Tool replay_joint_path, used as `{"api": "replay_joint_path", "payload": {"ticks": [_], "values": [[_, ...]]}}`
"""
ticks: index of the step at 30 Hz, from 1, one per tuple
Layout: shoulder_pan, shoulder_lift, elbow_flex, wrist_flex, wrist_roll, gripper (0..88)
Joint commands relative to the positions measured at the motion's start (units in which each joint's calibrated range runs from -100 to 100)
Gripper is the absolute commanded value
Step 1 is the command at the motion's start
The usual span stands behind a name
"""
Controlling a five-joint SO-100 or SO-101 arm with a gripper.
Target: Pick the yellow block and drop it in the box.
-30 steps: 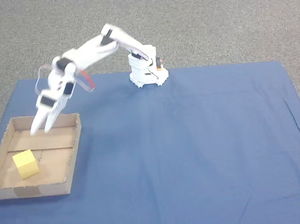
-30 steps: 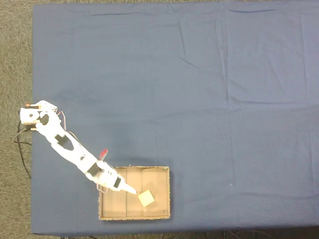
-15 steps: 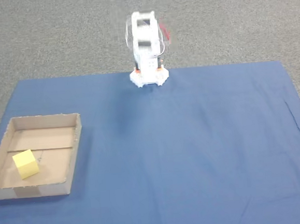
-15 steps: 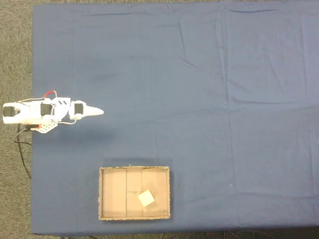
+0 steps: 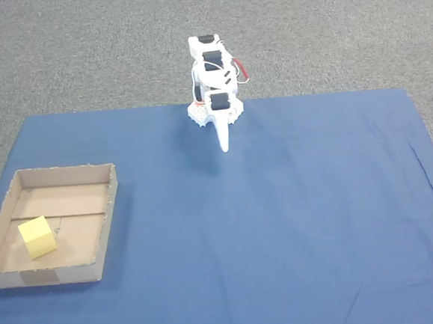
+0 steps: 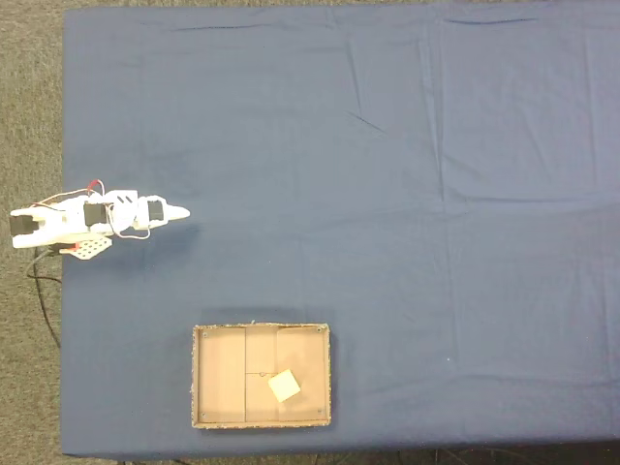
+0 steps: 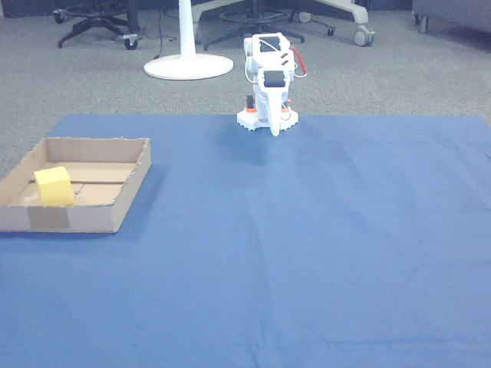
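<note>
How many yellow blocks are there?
1. The yellow block sits inside the cardboard box, on its floor near the taped wall. Nothing seems hidden; the blue cloth shows no other blocks.

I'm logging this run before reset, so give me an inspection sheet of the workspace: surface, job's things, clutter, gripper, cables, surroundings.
Surface: blue cloth over the table, lightly creased, lying flat.
Job's things: yellow block rests on the floor of the box, a shallow cardboard tray at the cloth's left in a fixed view; a tape patch shows on its near wall.
Clutter: nothing seen on the cloth apart from the box.
Gripper: gripper points down and forward near the arm's base, far from the box, holding nothing; fingers look closed together.
Cables: red wire on the arm; dark cable runs on the carpet beside the base.
Surroundings: grey carpet; chair bases and a white round stand behind.
</note>
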Motion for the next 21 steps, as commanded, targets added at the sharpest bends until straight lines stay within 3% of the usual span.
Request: {"api": "replay_joint_path", "payload": {"ticks": [1, 4, 9, 11, 21], "values": [[1.5, -0.2, 0.9, 0.3, -1.4, 0.2], [4.7, -0.3, 0.9, 0.5, -4.2, 0.2], [3.5, -0.3, 0.9, 0.4, -4.0, 3.5], [4.0, -0.3, 0.9, 0.4, -4.3, 0.3], [4.0, -0.3, 0.9, 0.5, -4.3, 0.3]]}}
